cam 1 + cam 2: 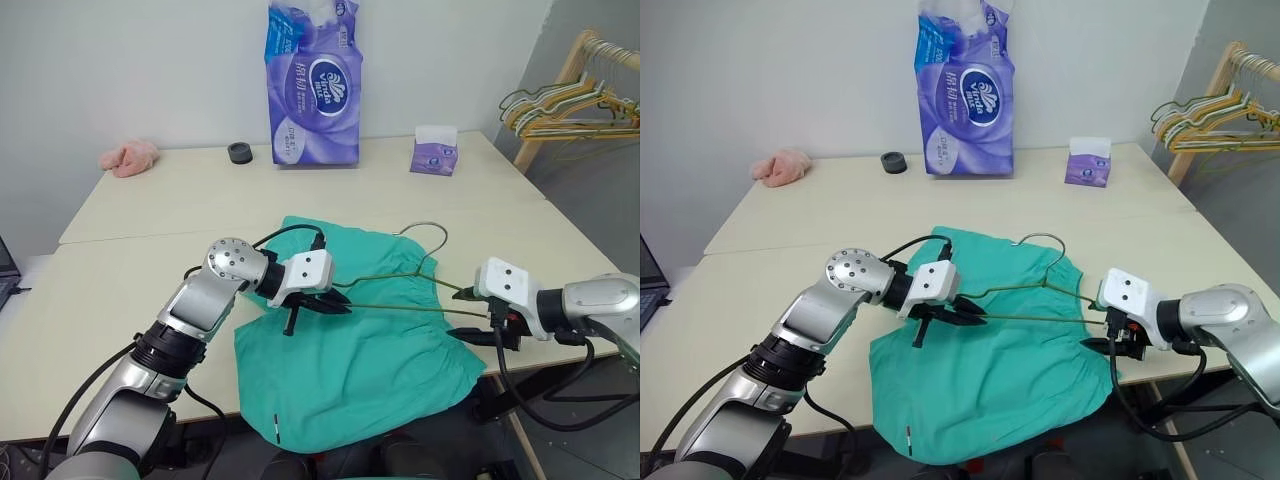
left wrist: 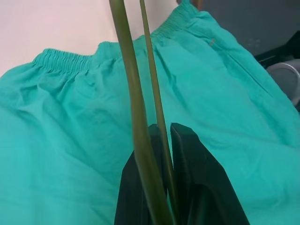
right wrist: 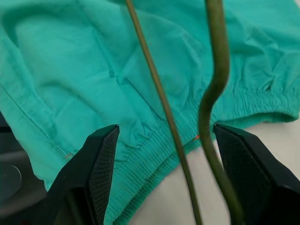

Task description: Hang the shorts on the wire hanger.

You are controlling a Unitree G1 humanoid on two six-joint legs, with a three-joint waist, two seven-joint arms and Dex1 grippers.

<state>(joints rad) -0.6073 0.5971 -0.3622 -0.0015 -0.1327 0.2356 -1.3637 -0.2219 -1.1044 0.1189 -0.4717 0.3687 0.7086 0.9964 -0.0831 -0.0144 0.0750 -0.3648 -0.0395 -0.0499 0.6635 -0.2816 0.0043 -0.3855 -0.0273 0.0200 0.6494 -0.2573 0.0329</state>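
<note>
Pinched shut on one end of the wire hanger point(image 1: 395, 280), the left gripper point(image 1: 335, 301) holds the thin frame above the teal shorts point(image 1: 360, 340), which lie spread at the table's point(image 1: 130, 270) near edge with a leg hem drooping over it. Opposite, the right gripper point(image 3: 164, 154) has its black fingers point(image 3: 96, 164) spread wide with both wires of the hanger's other end running between them, apparently untouched. Bare tabletop stretches beyond the shorts and to the robot's left. Farther back stand a tissue box point(image 1: 435, 150), a purple paper pack point(image 1: 314, 85), a dark ring point(image 1: 239, 152) and a pink cloth point(image 1: 128, 157); coated hangers point(image 1: 565, 105) hang at right.
</note>
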